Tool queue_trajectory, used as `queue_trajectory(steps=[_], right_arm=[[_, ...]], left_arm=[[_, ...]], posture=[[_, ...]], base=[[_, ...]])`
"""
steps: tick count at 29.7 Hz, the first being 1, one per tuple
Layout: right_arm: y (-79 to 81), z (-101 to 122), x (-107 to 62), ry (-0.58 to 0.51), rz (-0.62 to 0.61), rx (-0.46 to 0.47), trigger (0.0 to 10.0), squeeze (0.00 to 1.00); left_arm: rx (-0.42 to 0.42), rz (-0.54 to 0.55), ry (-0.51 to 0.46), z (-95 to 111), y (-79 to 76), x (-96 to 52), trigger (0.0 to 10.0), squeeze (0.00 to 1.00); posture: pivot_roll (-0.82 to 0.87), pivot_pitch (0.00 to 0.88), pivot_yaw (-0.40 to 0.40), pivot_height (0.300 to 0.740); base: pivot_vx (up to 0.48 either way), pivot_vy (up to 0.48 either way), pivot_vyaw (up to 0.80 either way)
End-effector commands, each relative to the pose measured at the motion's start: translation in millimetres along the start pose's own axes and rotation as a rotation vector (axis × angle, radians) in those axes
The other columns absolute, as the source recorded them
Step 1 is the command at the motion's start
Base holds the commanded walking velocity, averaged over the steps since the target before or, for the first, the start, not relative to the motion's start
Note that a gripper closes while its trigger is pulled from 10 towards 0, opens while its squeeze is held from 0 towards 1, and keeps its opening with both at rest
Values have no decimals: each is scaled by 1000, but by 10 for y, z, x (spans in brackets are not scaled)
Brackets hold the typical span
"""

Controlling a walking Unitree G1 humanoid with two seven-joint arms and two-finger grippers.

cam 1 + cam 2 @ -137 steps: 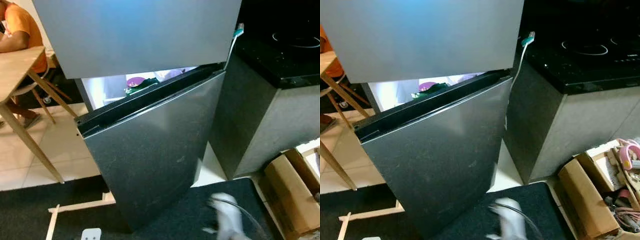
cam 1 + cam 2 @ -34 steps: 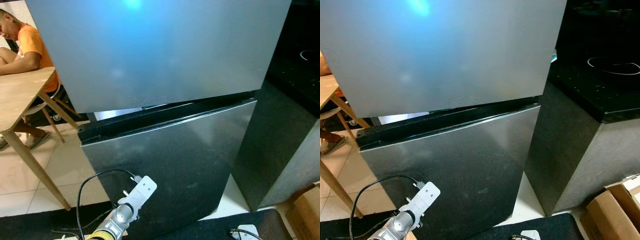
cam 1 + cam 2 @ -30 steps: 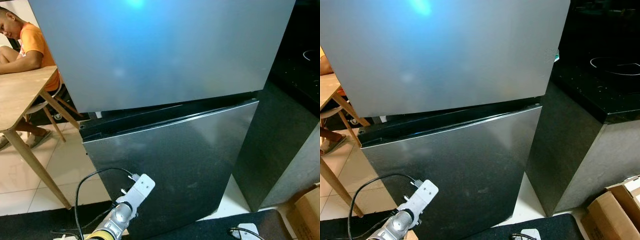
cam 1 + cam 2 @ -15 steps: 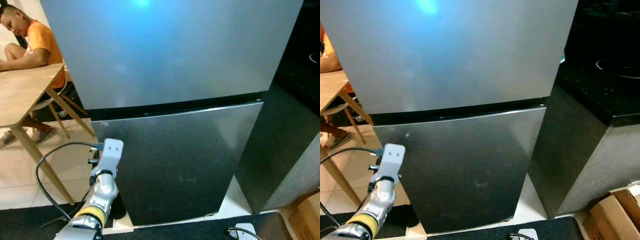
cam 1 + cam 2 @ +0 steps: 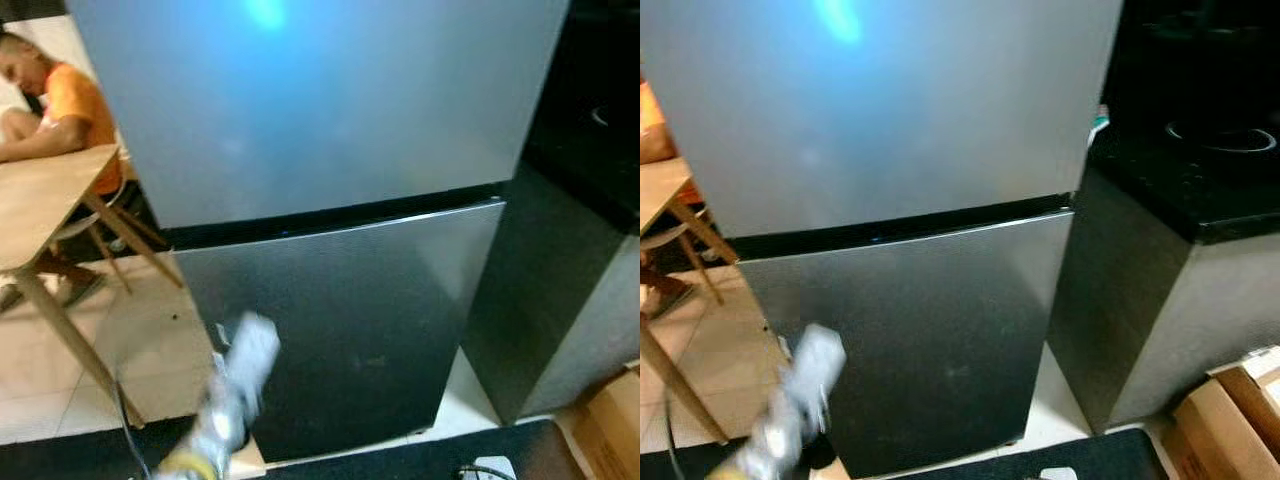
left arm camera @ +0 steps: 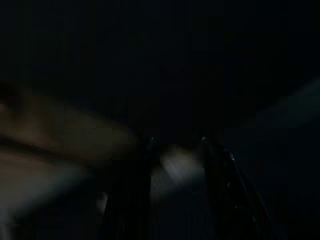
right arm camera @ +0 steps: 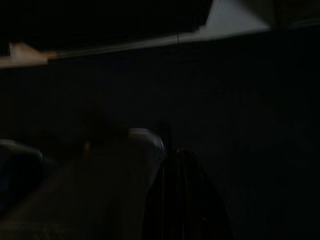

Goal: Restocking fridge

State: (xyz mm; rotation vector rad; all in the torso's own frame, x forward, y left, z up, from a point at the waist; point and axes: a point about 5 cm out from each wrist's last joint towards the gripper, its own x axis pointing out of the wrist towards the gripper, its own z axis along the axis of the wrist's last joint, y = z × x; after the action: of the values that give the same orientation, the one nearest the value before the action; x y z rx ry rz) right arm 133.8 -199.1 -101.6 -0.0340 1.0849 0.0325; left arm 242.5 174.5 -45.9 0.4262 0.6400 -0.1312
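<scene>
Sitting person point(image 5: 65, 105) beside closed fridge point(image 5: 330, 200)

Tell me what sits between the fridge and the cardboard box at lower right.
Between the fridge and the cardboard box stands a dark counter cabinet with a black cooktop; the right eye view shows it.

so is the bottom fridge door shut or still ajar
Shut. The lower fridge door sits flush under the upper door, with only a thin, even dark seam.

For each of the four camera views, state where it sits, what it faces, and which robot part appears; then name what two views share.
Left eye: head, down at fridge; blurred left arm.
Right eye: head, same fridge, counter.
Left wrist: very dark; left end effector fingers apart.
Right wrist: dark; right end effector fingers together.
Shared: both eyes show the fridge's lower door.
</scene>
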Motion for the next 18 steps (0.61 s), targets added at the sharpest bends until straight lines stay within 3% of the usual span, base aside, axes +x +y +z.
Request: queue_trajectory(steps=[1,2,5,7,10,14,18], right_arm=[[16,15,4,-4,7,-14,10000,0],[20,14,4,-3,9,-24,10000,0],[25,24,7,-5,11,-31,10000,0],[31,47,12,-9,12,-33,10000,0],[34,111,22,-20,17,-45,10000,0],[26,163,27,-34,23,-69,10000,0],[19,219,32,-49,25,-98,10000,0]], left_arm=[[-4,14,9,11,131,15,10000,0],[-113,-6,198,-447,114,-134,10000,0],[-201,16,327,-761,128,-276,10000,0],[-243,20,326,-795,135,-298,10000,0],[-371,57,280,-815,176,-323,10000,0],[-423,44,245,-758,165,-298,10000,0],[-396,-43,189,-641,95,-252,10000,0]], posture=[[-96,48,36,734],[-96,47,34,734],[-95,46,28,734],[-91,44,22,734],[-79,41,5,734],[-69,41,-12,734],[-66,40,-16,734]], base=[[0,0,0],[0,0,0],[0,0,0],[0,0,0],[0,0,0],[0,0,0],[0,0,0]])
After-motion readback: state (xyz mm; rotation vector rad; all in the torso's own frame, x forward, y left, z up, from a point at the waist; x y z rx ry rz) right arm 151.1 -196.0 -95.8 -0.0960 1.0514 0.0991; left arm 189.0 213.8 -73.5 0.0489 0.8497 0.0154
